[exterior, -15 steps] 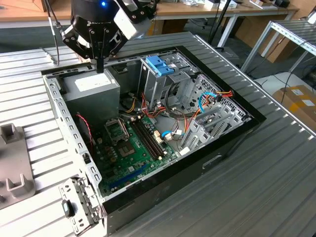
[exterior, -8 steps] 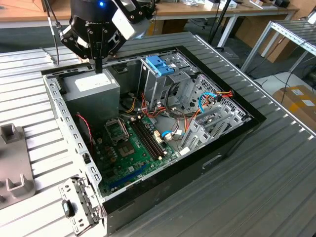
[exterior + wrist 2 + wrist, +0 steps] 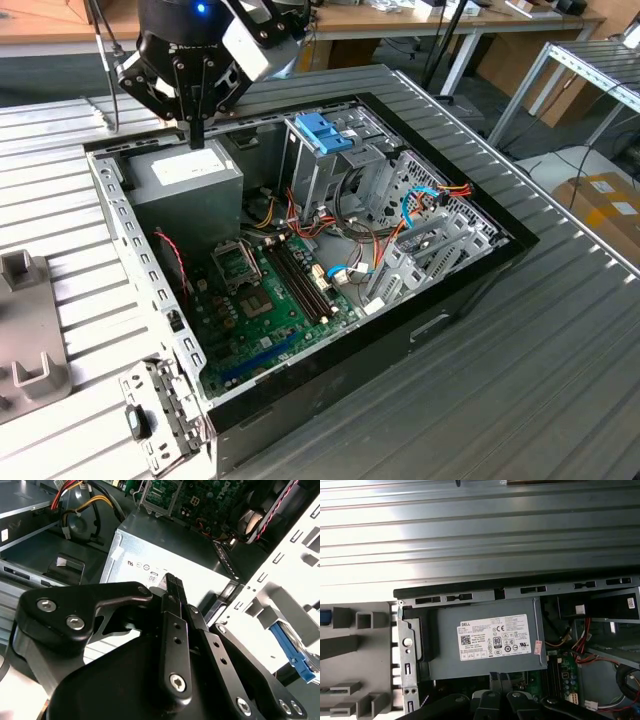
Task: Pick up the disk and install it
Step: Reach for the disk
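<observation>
Over the power-supply box (image 3: 192, 200), the closed pincer (image 3: 197, 138) hovers.

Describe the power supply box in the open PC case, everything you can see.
The power supply is a grey sheet-metal box with a white printed label on its upward face. It lies flat in a corner of the open case, against its perforated frame. Beside it emerge coloured cables. The gripper hangs right above it; contact unclear.
</observation>
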{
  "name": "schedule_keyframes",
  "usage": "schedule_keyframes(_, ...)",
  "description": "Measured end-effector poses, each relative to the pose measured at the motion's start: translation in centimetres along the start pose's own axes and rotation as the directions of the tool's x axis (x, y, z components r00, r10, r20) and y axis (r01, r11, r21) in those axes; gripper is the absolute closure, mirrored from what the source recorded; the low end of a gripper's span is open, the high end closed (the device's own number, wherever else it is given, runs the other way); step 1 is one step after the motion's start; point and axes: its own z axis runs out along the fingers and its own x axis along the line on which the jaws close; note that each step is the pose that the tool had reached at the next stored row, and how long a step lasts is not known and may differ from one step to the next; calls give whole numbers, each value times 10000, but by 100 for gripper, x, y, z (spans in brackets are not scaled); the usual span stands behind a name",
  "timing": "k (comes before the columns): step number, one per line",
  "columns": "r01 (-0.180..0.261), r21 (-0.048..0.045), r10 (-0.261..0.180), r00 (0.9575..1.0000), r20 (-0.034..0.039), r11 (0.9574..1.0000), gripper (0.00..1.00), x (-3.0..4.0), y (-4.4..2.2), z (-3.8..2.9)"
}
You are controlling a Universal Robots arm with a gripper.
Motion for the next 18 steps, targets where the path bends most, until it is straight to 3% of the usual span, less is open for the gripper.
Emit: schedule_keyframes(18, 0, 0, 0, 10000, 0, 10000, 90, 64, -5, -2)
